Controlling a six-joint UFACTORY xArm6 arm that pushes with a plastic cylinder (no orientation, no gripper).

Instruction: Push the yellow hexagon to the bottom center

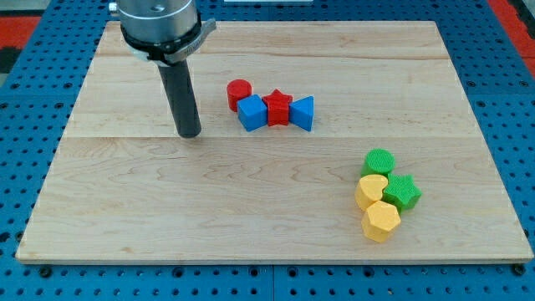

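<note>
The yellow hexagon (pixel 381 221) lies at the view's lower right, at the bottom of a tight cluster. Above it and touching it is a yellow heart-like block (pixel 371 190). A green cylinder (pixel 379 160) sits at the cluster's top and a green star (pixel 403 192) at its right. My tip (pixel 191 133) rests on the board at the upper left, far from the yellow hexagon and a short way to the left of the red and blue blocks.
A row of blocks lies at the upper centre: a red cylinder (pixel 239 93), a blue cube (pixel 252 113), a red star (pixel 277 107) and a blue triangle (pixel 303 112). The wooden board (pixel 251 209) ends in a blue pegboard surround.
</note>
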